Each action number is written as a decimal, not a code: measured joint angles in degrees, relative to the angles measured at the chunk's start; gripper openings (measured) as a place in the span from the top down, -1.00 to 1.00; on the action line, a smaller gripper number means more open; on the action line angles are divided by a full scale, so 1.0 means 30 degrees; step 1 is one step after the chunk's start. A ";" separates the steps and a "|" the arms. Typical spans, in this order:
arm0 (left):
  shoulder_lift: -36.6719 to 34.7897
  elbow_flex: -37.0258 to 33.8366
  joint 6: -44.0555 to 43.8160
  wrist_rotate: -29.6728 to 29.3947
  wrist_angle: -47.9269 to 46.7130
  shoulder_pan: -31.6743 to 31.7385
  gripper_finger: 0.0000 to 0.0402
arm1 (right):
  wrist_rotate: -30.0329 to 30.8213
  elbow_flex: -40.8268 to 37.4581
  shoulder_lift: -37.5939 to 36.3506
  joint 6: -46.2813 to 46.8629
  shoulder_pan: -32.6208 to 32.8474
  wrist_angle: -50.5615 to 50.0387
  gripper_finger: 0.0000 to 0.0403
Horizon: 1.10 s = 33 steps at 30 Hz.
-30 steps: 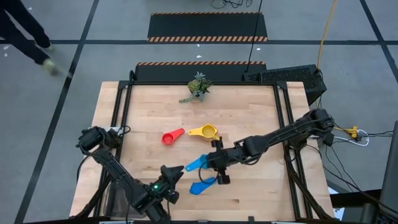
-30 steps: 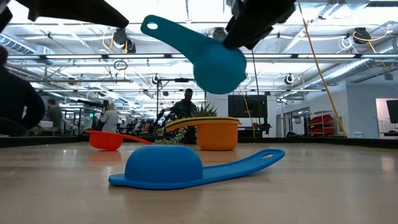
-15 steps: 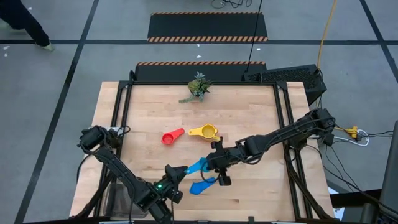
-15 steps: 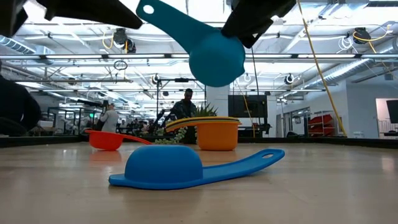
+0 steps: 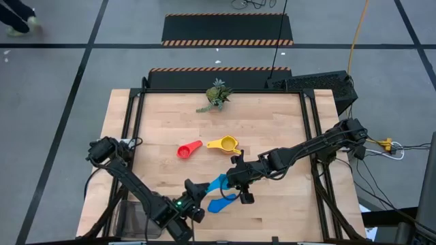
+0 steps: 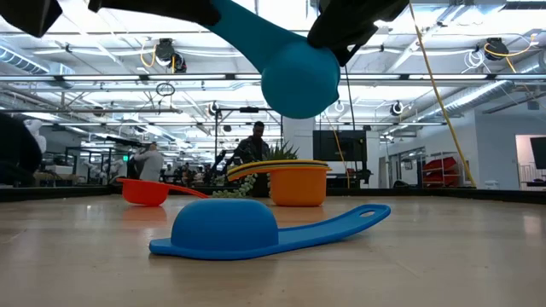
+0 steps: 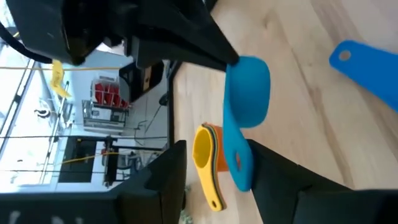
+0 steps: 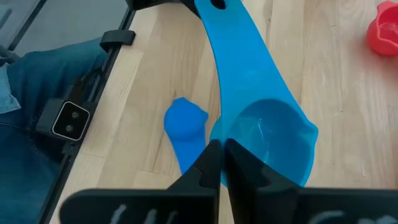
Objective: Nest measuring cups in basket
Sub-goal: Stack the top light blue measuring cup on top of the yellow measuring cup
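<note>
I am holding the light blue cup clear above the bench with my right fingers pressed together on its bowel rim; my left fingers are reaching from seven o'clock, parted on either side of the cup's handle, and I cannot tell whether they are touching it; the blue cup is lying upside down on the wood just beneath; the red cup and the yellow cup, which is sitting in an orange one, are lying toward twelve o'clock; past them bare wood is running up to the plant at the far edge; since a second ago my left fingers have been moving in toward the handle and narrowing, while my right ones have stayed clamped; I am reading no writing anywhere.
</note>
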 joint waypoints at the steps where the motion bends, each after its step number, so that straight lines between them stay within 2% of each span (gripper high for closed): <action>1: 0.0000 0.0000 0.0073 -0.0059 0.0134 -0.0008 0.21 | 0.0000 0.0000 0.0000 0.0014 0.0000 0.0000 1.00; 5: -0.0003 0.0000 -0.0247 -0.0749 0.0238 -0.0078 0.23 | 0.0094 0.0000 -0.0341 0.0309 0.0000 -0.0038 1.00; 10: 0.0000 -0.0007 -0.0414 -0.1439 0.0325 -0.0070 0.23 | 0.1150 0.0002 -0.0982 0.0817 0.0098 -0.0185 1.00; 15: 0.0000 -0.0007 -0.1003 -0.2616 0.0321 0.0005 0.23 | 0.1158 0.0000 -0.1139 0.0843 0.0355 -0.0219 1.00; 19: 0.0000 -0.0007 -0.1082 -0.2718 0.0314 0.0013 0.26 | 0.1153 0.0000 -0.1137 0.0806 0.0504 -0.0224 1.00; 33: 0.0000 -0.0007 -0.1262 -0.2522 0.0208 0.0013 0.68 | 0.1156 0.0002 -0.1137 0.0634 0.0510 -0.0153 1.00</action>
